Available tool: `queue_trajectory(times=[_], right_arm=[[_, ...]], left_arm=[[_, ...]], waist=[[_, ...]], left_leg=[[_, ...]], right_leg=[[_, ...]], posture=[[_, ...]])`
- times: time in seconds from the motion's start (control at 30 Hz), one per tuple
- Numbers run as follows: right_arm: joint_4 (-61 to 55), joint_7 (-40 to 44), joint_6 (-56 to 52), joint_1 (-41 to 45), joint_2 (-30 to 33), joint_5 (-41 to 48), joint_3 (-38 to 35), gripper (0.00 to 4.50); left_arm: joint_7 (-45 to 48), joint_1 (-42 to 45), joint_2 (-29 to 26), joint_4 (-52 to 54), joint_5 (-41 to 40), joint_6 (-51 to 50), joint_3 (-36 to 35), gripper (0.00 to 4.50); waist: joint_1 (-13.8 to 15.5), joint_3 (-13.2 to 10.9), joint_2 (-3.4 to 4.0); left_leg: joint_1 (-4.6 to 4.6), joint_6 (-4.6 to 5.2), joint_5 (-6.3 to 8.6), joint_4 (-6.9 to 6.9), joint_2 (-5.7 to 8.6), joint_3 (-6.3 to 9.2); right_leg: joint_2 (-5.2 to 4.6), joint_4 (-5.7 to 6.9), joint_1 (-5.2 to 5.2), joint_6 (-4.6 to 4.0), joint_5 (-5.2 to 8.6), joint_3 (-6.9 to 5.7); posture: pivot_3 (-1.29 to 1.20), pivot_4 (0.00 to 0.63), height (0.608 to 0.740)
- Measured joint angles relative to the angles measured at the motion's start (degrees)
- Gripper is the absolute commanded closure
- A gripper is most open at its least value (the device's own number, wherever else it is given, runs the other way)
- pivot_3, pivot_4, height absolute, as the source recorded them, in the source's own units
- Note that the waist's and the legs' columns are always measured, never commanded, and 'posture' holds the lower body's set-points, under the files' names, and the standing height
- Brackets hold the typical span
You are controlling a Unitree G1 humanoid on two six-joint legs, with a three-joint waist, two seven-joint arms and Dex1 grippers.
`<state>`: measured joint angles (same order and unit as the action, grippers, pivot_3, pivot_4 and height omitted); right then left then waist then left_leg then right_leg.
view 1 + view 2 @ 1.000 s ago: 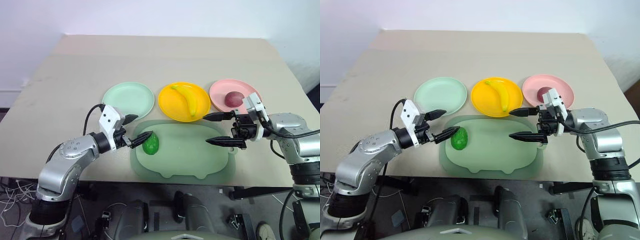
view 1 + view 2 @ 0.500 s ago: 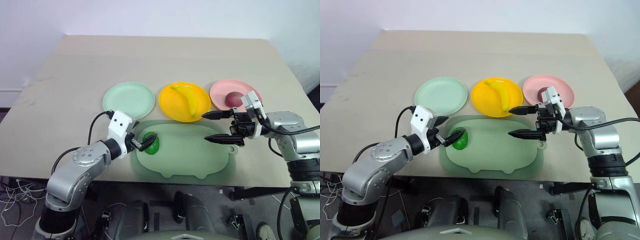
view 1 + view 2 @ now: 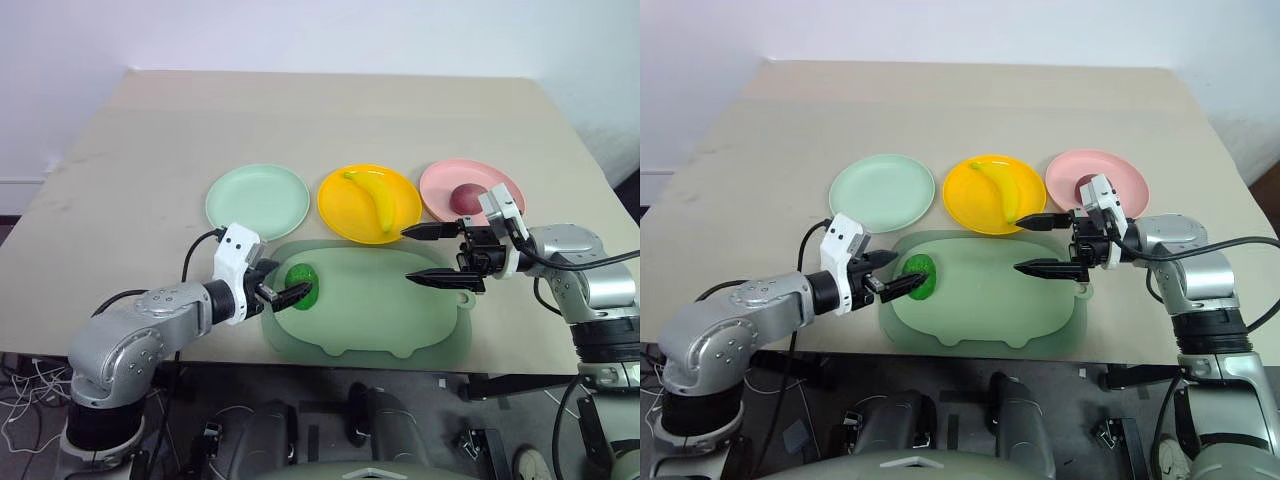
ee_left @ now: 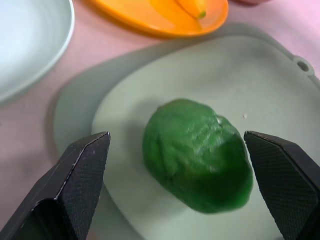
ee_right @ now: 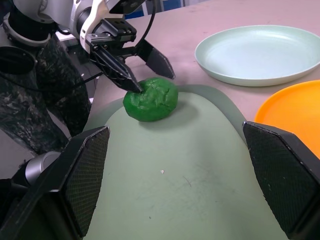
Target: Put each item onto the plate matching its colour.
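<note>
Open left fingers (image 4: 82,170) astride green oval (image 4: 197,154)

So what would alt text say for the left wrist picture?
A glossy green bumpy oval toy food lies on a large sage-green tray, framed by the left pincer's two open black fingers. Beyond it sit a pale mint plate and a yellow plate.

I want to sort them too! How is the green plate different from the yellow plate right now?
The green plate is pale mint, and the yellow plate is bright yellow. The green plate has nothing on it, while the yellow plate holds the banana. The green plate's own item, the green bumpy oval, lies on the tray. Both plates are round and look equally wide.
</note>
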<state>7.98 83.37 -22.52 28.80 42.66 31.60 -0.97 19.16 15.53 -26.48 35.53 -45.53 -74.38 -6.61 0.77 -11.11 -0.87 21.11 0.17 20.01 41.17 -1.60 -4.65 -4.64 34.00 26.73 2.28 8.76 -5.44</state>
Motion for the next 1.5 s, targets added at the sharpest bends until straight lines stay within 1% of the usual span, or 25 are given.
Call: queue_trajectory(times=[0.17,0.37,0.47,0.6,0.63,0.67,0.87,1.07,1.2,1.37,1.43,1.5], right_arm=[[-0.02,-0.49,0.11,-0.14,-0.19,0.01,-0.01,0.05],[-0.02,-0.80,0.38,-0.14,-0.24,0.00,-0.01,0.05],[-0.02,-0.85,0.39,-0.12,-0.24,-0.02,0.00,0.00],[-0.01,-0.93,0.39,0.28,-0.23,-0.04,0.00,0.00],[-0.01,-0.95,0.39,0.47,-0.24,-0.05,0.00,0.00],[-0.01,-0.96,0.40,0.61,-0.23,-0.07,0.00,0.00],[0.00,-1.16,0.40,0.85,-0.24,-0.59,0.00,0.00],[-0.01,-1.44,0.40,0.84,-0.24,-0.99,0.00,0.00],[-0.01,-1.49,0.36,0.84,-0.32,-0.98,0.00,0.00],[-0.01,-1.94,0.40,0.83,-0.38,-1.05,0.00,0.00],[-0.01,-2.04,0.37,0.83,-0.39,-1.05,0.00,0.00],[-0.01,-2.08,0.37,0.83,-0.39,-1.05,0.00,0.00]], left_arm=[[-0.42,1.49,1.58,-1.52,-3.31,-4.20,-1.05,0.00],[-2.38,2.19,3.02,-1.80,-3.43,-5.34,-0.60,0.00],[-2.39,2.19,4.34,-2.10,-3.99,-5.63,-0.67,0.60],[-2.58,2.21,4.27,-2.07,-4.09,-5.92,-0.53,1.91],[-2.66,2.22,4.07,-1.95,-3.99,-5.88,-0.47,2.18],[-2.76,2.22,3.90,-1.73,-3.93,-5.87,-0.34,2.31],[-2.42,2.23,3.83,-1.60,-3.96,-5.27,0.40,2.39],[-0.74,3.23,0.52,-1.65,-3.47,-3.60,1.46,2.39],[0.29,3.63,-0.40,-2.01,-3.27,-1.77,1.37,2.39],[1.61,4.07,-1.20,-1.96,1.84,8.69,2.44,2.39],[3.35,3.20,0.93,-2.21,3.89,15.52,3.02,2.39],[4.38,2.47,2.70,-3.01,5.18,20.17,3.67,2.39]], waist=[[-0.02,0.00,0.00],[-0.03,0.00,0.00],[0.00,0.00,0.00],[-0.03,0.00,0.00],[-0.03,0.00,0.00],[-0.03,0.00,0.00],[0.00,0.00,0.00],[-0.03,0.00,0.00],[0.01,0.00,0.00],[0.01,0.00,0.00],[0.03,0.00,-0.01],[0.02,0.00,0.00]], left_leg=[[-0.03,-0.02,-0.01,0.00,0.01,0.00],[-0.04,-0.25,-0.14,-0.01,0.02,0.01],[-0.03,-0.25,-0.14,0.00,0.03,0.01],[-0.05,-0.25,-0.14,-0.01,0.03,0.02],[-0.05,-0.25,-0.14,-0.01,0.03,0.02],[-0.05,-0.25,-0.14,-0.01,0.03,0.02],[-0.05,-0.23,-0.13,-0.01,0.03,0.03],[-0.04,-0.23,-0.13,-0.01,0.03,0.03],[-0.04,-0.23,-0.13,-0.01,0.03,0.03],[-0.04,-0.25,-0.14,-0.01,0.04,0.02],[-0.02,-0.25,-0.14,0.00,0.04,0.01],[-0.02,-0.24,-0.14,0.00,0.05,0.01]], right_leg=[[0.00,0.00,-0.02,0.00,0.00,0.00],[0.00,0.00,-0.03,0.00,0.00,0.01],[-0.01,0.00,-0.04,0.00,0.00,0.01],[0.00,0.00,-0.03,-0.01,0.00,0.01],[0.00,0.00,-0.04,-0.01,0.00,0.01],[0.00,0.00,-0.04,-0.01,0.00,0.01],[0.00,0.00,-0.05,-0.01,0.00,0.01],[0.00,0.00,-0.04,-0.01,0.01,0.01],[0.00,0.00,-0.04,-0.01,0.01,0.01],[0.00,-0.02,-0.04,-0.01,0.01,0.01],[-0.01,-0.02,-0.04,-0.01,0.00,0.00],[-0.01,-0.02,-0.04,-0.01,0.00,0.00]], posture=[[0.00,0.150,0.740],[0.00,0.150,0.740],[0.00,0.150,0.740],[0.00,0.150,0.740],[0.00,0.150,0.740],[0.00,0.150,0.740],[0.00,0.150,0.740],[0.00,0.150,0.740],[0.00,0.150,0.740],[0.00,0.150,0.740],[0.00,0.150,0.740],[0.00,0.150,0.740]])
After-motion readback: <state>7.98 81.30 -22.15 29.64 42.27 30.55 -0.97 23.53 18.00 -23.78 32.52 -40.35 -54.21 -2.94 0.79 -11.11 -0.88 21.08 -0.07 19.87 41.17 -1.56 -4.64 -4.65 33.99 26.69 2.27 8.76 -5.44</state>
